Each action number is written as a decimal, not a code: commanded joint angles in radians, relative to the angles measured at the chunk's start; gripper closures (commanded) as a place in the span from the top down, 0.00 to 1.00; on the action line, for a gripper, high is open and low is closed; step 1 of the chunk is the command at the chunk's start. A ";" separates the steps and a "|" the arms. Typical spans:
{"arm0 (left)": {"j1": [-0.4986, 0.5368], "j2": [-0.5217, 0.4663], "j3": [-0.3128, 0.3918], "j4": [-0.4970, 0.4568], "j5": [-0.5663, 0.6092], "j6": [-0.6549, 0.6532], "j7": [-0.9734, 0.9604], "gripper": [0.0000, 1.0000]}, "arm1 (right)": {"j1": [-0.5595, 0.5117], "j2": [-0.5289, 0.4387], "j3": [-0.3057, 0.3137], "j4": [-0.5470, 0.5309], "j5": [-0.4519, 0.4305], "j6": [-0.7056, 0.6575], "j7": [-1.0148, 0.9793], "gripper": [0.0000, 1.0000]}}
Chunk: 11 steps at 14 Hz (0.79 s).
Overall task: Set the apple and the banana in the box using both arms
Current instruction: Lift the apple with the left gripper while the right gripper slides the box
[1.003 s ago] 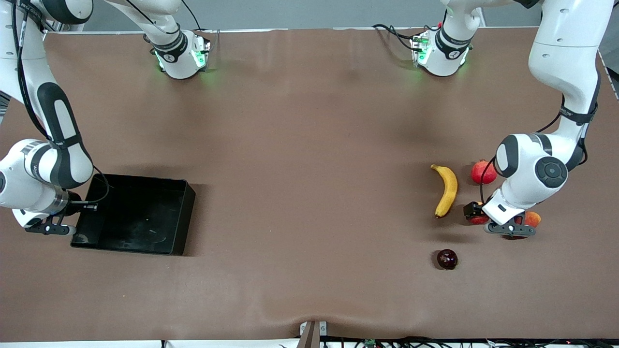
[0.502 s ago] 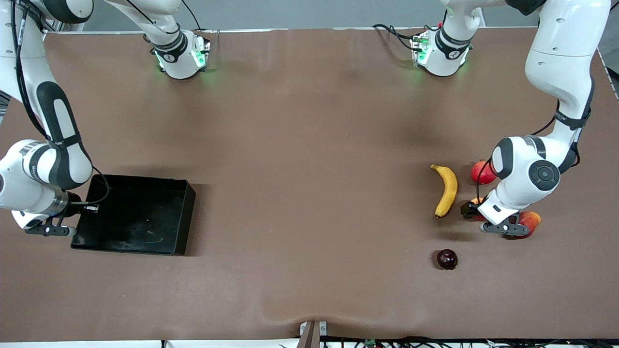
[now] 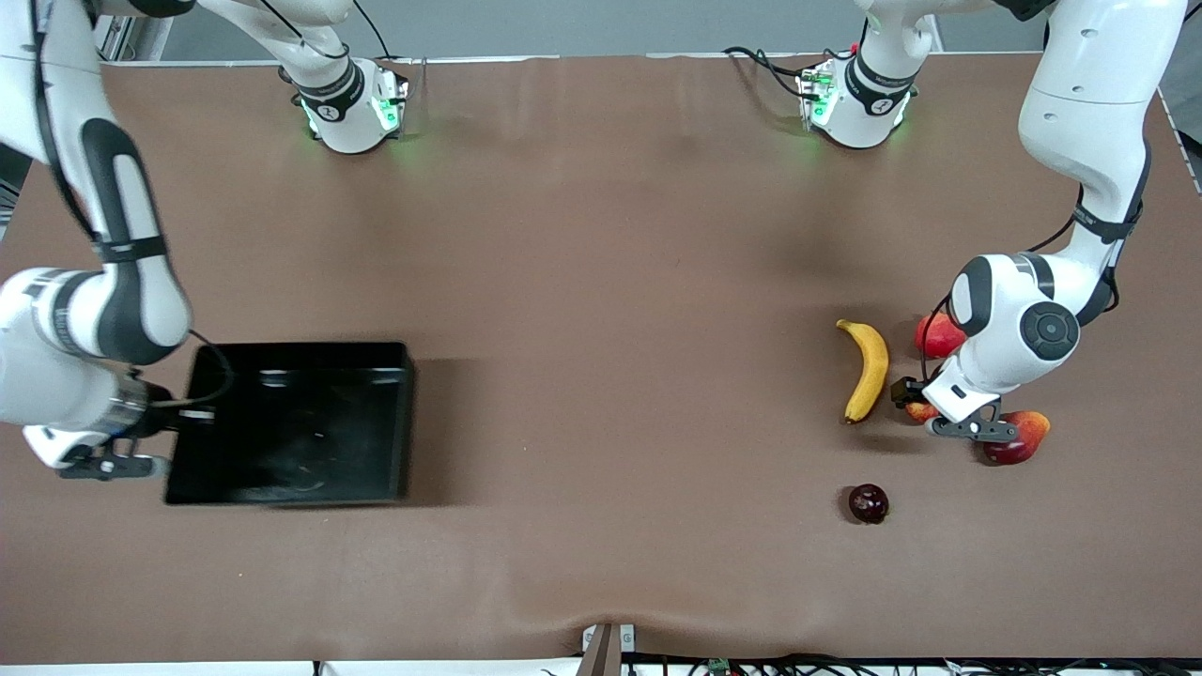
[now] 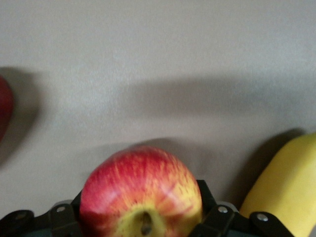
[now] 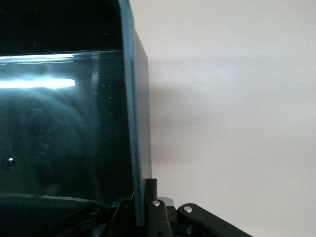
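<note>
Front view: the right pincer (image 3: 141,441) sits at the wall of the box (image 3: 291,427) toward the right arm's end of the table (image 3: 601,282), its fingers pressed onto that wall; the box appears raised a little off the table, casting a shadow beside it; the left pincer (image 3: 925,406) is low over the table at the left arm's end, closing on the apple (image 3: 920,411), which is mostly hidden under the wrist; the banana (image 3: 868,370) lies just beside it, toward the middle of the table; a pomegranate (image 3: 934,336) lies farther from the front camera than the apple, a mango (image 3: 1019,437) nearer, and a dark round fruit (image 3: 869,503) nearer still.

Left wrist view: the apple (image 4: 141,192) fills the space between the 2 black fingers (image 4: 207,197), not yet gripped, stem dimple facing the camera; the banana (image 4: 286,192) lies close by.

Right wrist view: the 2 fingers (image 5: 148,202) straddle the thin upright wall of the box (image 5: 129,98), one inside, one outside, pinching it; the glossy black floor shows glare.
</note>
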 commanded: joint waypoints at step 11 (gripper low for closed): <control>0.004 -0.168 -0.007 0.038 -0.006 -0.204 0.161 0.00 | 0.509 0.029 0.004 0.000 0.170 0.107 0.486 0.00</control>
